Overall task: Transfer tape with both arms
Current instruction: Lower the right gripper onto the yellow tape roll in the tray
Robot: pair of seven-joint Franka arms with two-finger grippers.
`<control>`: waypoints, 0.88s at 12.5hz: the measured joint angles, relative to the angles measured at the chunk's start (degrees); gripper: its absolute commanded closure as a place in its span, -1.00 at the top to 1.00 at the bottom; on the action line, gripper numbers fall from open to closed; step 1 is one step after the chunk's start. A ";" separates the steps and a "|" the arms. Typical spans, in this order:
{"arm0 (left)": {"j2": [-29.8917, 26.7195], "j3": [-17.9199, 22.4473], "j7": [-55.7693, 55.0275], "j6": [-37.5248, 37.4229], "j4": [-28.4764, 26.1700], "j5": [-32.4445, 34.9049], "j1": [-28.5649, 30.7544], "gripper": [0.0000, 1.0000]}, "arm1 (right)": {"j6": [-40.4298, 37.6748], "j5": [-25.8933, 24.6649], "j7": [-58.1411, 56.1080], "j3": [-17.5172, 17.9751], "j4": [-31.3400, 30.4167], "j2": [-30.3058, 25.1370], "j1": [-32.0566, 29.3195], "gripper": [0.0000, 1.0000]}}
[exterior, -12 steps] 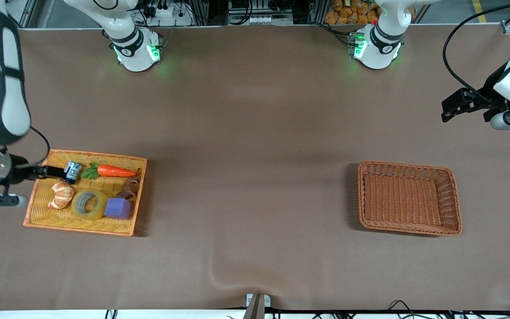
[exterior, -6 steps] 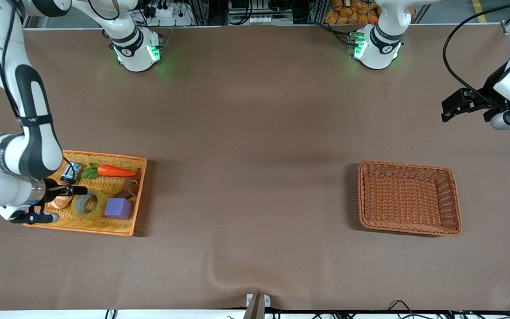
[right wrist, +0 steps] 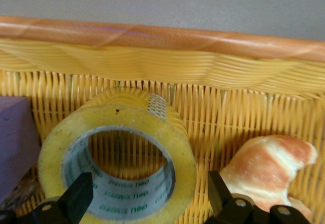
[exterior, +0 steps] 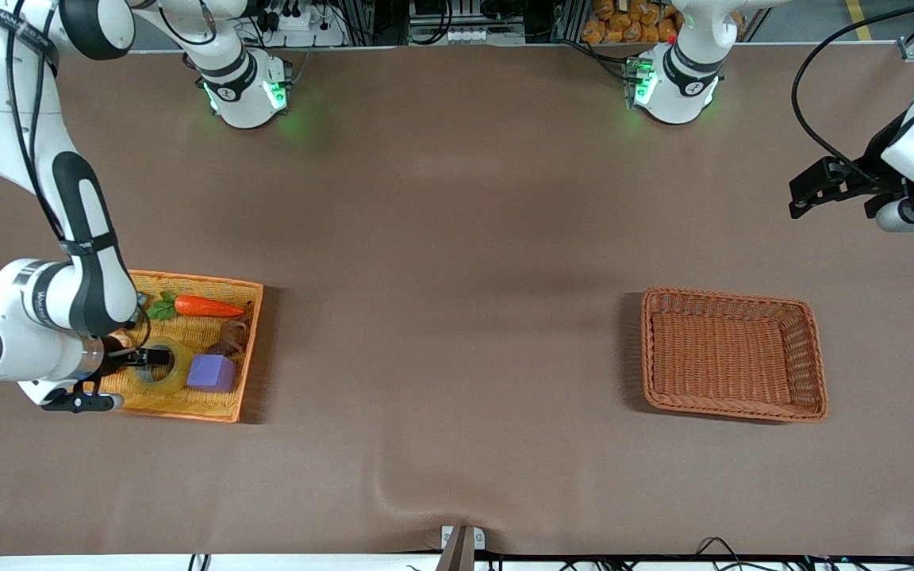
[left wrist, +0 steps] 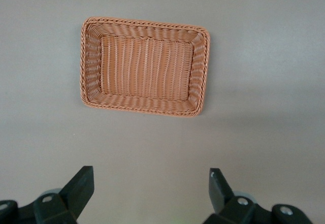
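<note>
High front camera, 2 downward wrist cameras

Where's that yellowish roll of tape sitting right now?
The translucent yellowish roll of packing tape lies in the yellow woven tray at the right arm's end of the table, between the purple cube and the croissant.

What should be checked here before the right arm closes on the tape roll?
1. Right gripper jaws open: ok; they show spread apart in the right wrist view.
2. Jaws straddle the tape roll wall: cannot tell; one fingertip seems inside the core, the other outside near the croissant.
3. Roll lying flat in the yellow tray: ok.
4. Purple cube clear of the jaws: ok, though it sits right beside the roll.
5. Left gripper waiting, open: ok.
6. Brown wicker basket empty to receive: ok.
</note>
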 measured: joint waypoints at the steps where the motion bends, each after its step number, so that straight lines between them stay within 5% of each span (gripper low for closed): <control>1: 0.00 -0.25 -0.06 0.00 0.00 0.00 -0.13 1.00 | 0.84 0.00 -0.28 0.00 -0.03 0.46 -0.01 0.53; 2: 0.00 -0.37 -0.14 0.00 0.00 0.00 -0.25 1.00 | 1.42 0.00 -0.96 0.00 -0.16 0.73 -0.01 -0.51; 3: 0.00 -0.39 -0.16 0.00 0.00 0.00 -0.28 1.00 | 1.63 0.00 -1.53 0.00 -0.25 0.81 -0.03 -1.00; 11: 0.89 -0.37 -0.13 0.30 -0.02 0.00 -0.20 1.00 | 1.12 -0.02 -5.41 -0.25 -0.05 0.44 -0.68 -1.00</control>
